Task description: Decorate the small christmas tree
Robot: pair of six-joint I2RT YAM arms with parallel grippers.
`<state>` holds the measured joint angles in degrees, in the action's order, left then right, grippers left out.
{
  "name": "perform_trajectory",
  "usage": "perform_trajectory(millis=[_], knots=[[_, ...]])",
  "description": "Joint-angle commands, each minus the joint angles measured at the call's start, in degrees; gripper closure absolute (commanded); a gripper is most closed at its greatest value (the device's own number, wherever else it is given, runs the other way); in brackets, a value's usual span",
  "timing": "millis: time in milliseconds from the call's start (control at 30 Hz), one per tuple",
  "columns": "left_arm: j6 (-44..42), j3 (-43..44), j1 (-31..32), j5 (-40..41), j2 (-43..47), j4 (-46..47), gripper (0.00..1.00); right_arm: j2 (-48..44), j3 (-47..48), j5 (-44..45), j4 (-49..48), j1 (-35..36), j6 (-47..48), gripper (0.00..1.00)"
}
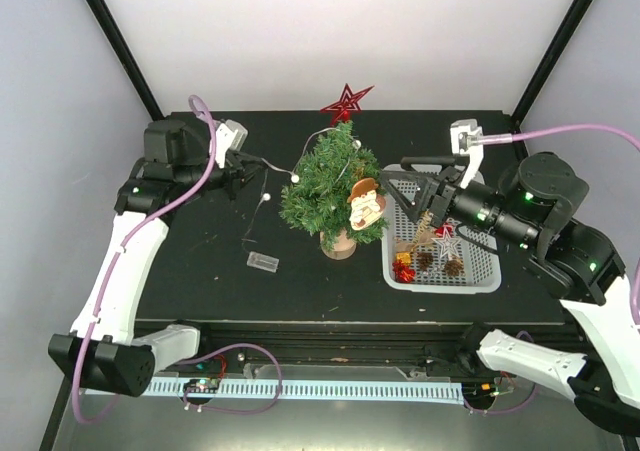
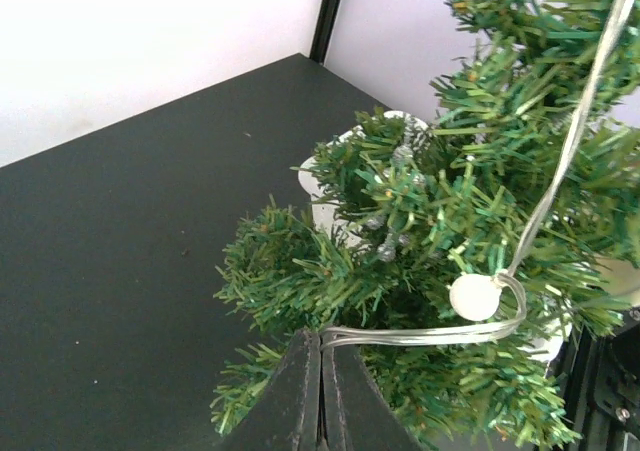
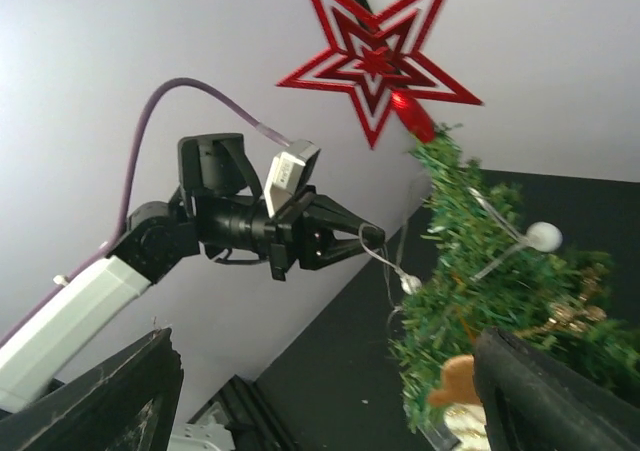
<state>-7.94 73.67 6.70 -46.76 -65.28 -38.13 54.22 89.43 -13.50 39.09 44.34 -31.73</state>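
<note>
The left jaws were shut tight on the light string (image 2: 474,297), its wire pinched between them and looping off into the branches; that strand was only partly draped across the tree's left side, so winding it on looked unfinished. Below it a small clear box (image 1: 262,261) lay on the surface (image 1: 200,281); what it was could not be made out. At the middle of the surface stood the tree (image 1: 322,183), upright, with a red star (image 1: 347,102) already on its tip and a figure ornament (image 1: 366,204) hung on its right side. Just right of it the basket (image 1: 440,285) held more ornaments (image 1: 442,251); several, by that, were left to hang. Over the basket the right jaws stood wide apart and empty. Branches hid most of the tree's base; its far side was unseen; the right arm (image 1: 540,211) covered part of the basket.
</note>
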Motion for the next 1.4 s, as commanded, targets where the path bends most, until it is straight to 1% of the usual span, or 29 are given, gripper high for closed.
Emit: perform_trajectory(millis=[0,200,367,433,567,667,733,967,1000,1033,1067,1100,1133,1233,1300,1367], knots=[[2.9,1.2,-0.3,-0.6,-1.7,4.9,0.98,-2.3,-2.2,6.2,2.4,0.3,2.4,0.20],[4.1,0.7,0.2,-2.9,-4.8,5.1,0.99,-3.4,-4.4,10.3,3.7,0.3,3.3,0.20],[4.3,-1.1,1.2,-6.6,-4.4,5.7,0.98,-2.6,-5.7,14.5,5.9,0.3,5.2,0.22],[4.3,-1.3,1.3,-8.5,-4.3,5.3,0.94,-2.1,-7.1,17.1,6.9,0.3,5.6,0.23],[3.7,-2.3,2.0,-10.4,-4.0,3.7,0.90,-2.3,-9.7,20.2,6.6,0.3,6.1,0.23],[1.8,-3.5,2.9,-10.9,-3.3,1.9,0.89,-1.9,-9.8,21.7,6.9,0.3,6.5,0.23],[0.3,-5.0,3.6,-11.6,-2.5,0.8,0.91,-1.7,-9.8,22.5,7.2,0.3,6.9,0.23],[-8.4,-9.3,5.5,-12.7,-0.2,-4.2,0.93,-1.1,-11.2,22.9,6.2,0.3,7.4,0.22],[-10.2,-9.7,5.6,-13.2,0.0,-5.0,0.92,-1.0,-11.3,23.0,6.1,0.3,7.5,0.22],[-11.9,-10.0,5.6,-13.8,0.2,-6.1,0.88,-1.0,-11.4,23.1,6.0,0.3,7.7,0.22],[-13.8,-10.2,5.9,-14.1,0.4,-7.6,0.82,-1.0,-11.6,23.2,5.7,0.2,7.9,0.22],[-15.3,-10.5,6.1,-14.1,0.6,-8.3,0.72,-1.1,-11.9,23.5,5.4,0.3,8.0,0.22],[-16.5,-10.9,6.2,-14.0,0.8,-8.8,0.60,-1.2,-12.2,23.8,5.1,0.3,8.1,0.21],[-19.1,-12.7,6.3,-13.4,1.0,-8.9,0.34,-1.0,-13.3,24.3,4.3,0.2,8.3,0.19],[-20.0,-13.5,6.3,-12.4,0.9,-8.2,0.27,-1.0,-14.2,24.9,3.8,0.2,8.4,0.19],[-20.4,-14.0,6.3,-11.3,0.9,-7.5,0.17,-0.7,-15.1,25.5,3.9,0.2,8.5,0.18]])
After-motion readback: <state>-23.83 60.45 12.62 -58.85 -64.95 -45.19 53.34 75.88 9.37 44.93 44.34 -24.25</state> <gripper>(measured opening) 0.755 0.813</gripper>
